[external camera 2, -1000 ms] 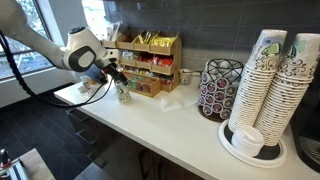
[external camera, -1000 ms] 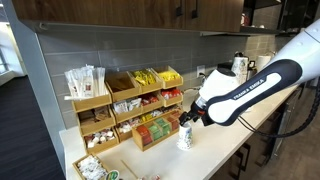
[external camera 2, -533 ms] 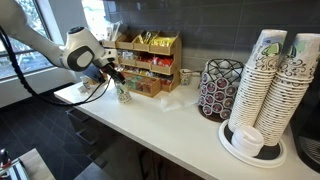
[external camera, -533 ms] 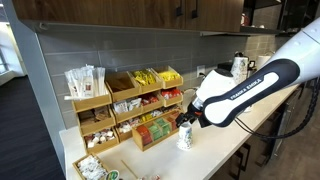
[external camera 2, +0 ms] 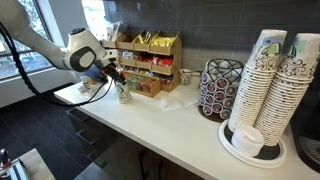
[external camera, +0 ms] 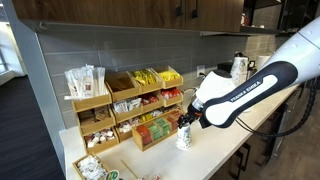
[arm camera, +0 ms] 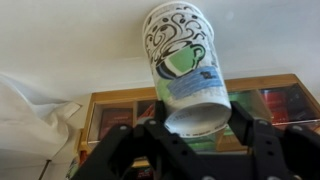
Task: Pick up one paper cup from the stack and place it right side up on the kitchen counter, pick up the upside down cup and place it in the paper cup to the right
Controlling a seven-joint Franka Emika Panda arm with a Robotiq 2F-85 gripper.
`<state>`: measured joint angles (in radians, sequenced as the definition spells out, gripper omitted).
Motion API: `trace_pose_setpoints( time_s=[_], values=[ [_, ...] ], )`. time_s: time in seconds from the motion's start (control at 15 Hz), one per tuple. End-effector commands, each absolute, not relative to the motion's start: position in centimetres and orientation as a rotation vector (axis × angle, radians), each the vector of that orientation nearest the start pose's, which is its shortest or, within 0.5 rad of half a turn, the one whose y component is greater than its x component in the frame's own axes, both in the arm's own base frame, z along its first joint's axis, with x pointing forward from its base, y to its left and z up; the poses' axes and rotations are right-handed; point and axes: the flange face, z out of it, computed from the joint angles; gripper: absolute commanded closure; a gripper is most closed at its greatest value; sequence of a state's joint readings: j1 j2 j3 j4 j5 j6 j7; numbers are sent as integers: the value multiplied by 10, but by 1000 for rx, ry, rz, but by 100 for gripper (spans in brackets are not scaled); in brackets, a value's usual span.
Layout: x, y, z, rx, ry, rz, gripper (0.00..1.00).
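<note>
My gripper point(external camera: 187, 120) is closing on a paper cup point(external camera: 184, 136) with a green coffee print, around its upper end at the counter in front of the wooden organizer. It also shows in an exterior view, gripper point(external camera 2: 116, 79) above cup point(external camera 2: 123, 94). In the wrist view the cup point(arm camera: 183, 60) sits between the two fingers point(arm camera: 196, 118). Its base touches the counter. Tall stacks of paper cups point(external camera 2: 275, 75) stand on a round white tray at the far end. A short stack of white lids point(external camera 2: 247, 139) lies at their foot.
A wooden snack organizer point(external camera: 130, 105) stands against the wall right behind the cup; it also shows in the exterior view point(external camera 2: 150, 62). A wire pod rack point(external camera 2: 221, 88) stands mid-counter. A kettle point(external camera: 240, 66) is at the far end. The counter edge point(external camera 2: 150, 135) is near.
Almost nothing. The gripper and the cup have shifted very slightly, staying in front of the organizer.
</note>
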<state>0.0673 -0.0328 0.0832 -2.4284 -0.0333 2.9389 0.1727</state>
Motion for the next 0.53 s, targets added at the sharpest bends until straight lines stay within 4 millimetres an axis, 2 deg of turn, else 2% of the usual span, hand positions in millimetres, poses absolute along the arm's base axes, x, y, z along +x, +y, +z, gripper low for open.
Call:
trace_pose_setpoints(
  time_s=[0.0,0.47],
  values=[
    [520,77,402,-2982,-72,-906,60],
    [523,76,440,-2988,-166,-1030,61]
  ],
)
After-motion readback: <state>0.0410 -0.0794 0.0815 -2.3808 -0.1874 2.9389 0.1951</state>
